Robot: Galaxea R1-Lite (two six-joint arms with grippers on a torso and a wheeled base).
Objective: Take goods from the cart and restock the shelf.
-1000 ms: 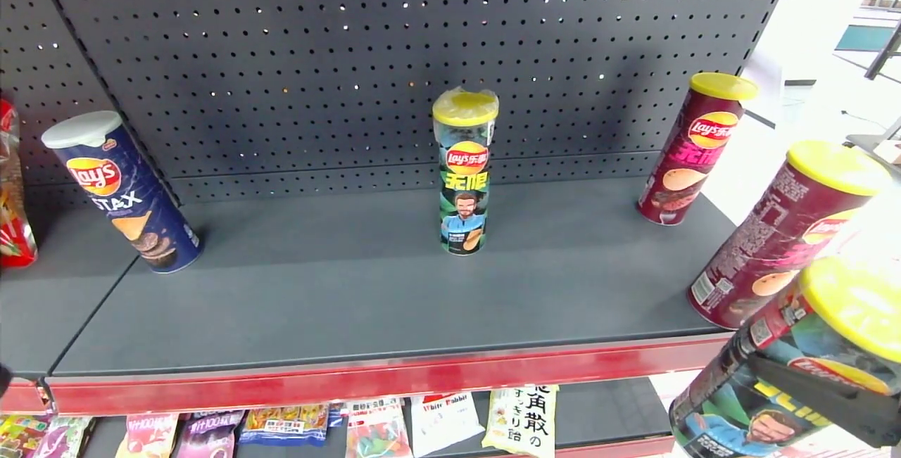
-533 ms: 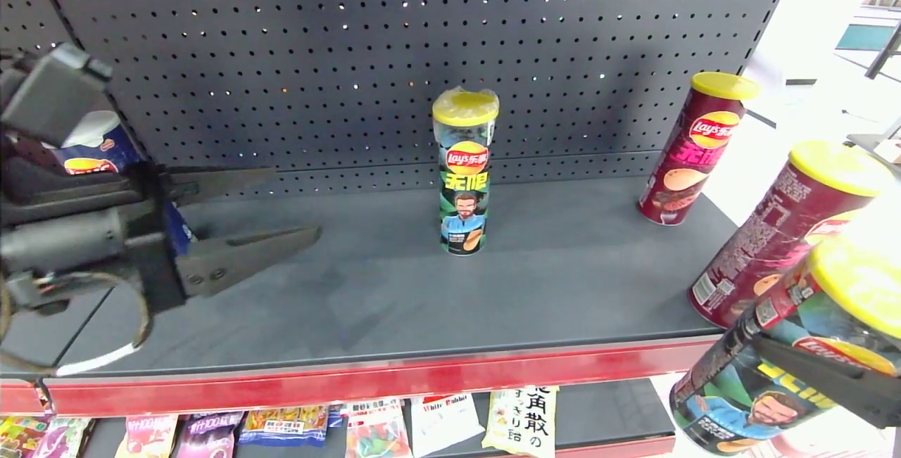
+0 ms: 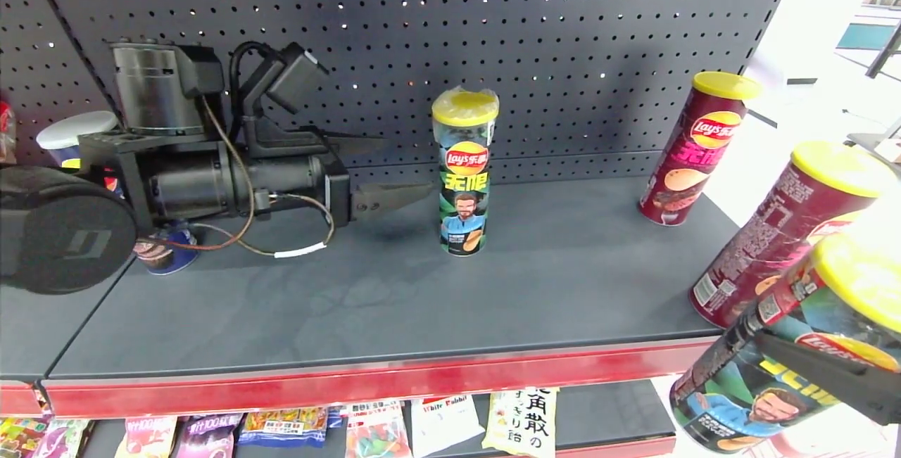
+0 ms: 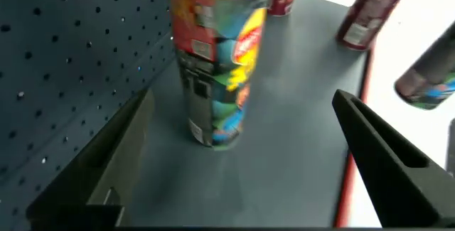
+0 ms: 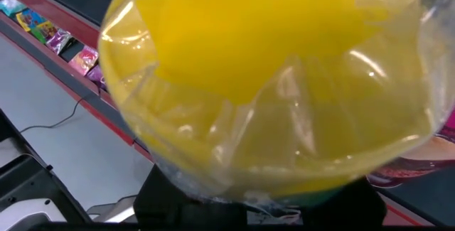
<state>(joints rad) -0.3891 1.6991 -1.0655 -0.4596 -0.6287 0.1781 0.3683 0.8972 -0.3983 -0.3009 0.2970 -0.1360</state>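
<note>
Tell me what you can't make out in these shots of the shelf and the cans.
- Head view: blue can mostly hidden behind the left arm.
- Head view: right gripper and its held can cut by the frame edge.
- Right wrist view: yellow lid hides that can's body behind it.
- Head view: snack packets cut off at the bottom edge.

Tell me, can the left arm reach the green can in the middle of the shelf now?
Probably yes: the open left gripper points at the green can, with only bare shelf between them.

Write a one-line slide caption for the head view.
Open left hand beside the upright green can on the shelf; right hand grips a matching can off its right end.
</note>
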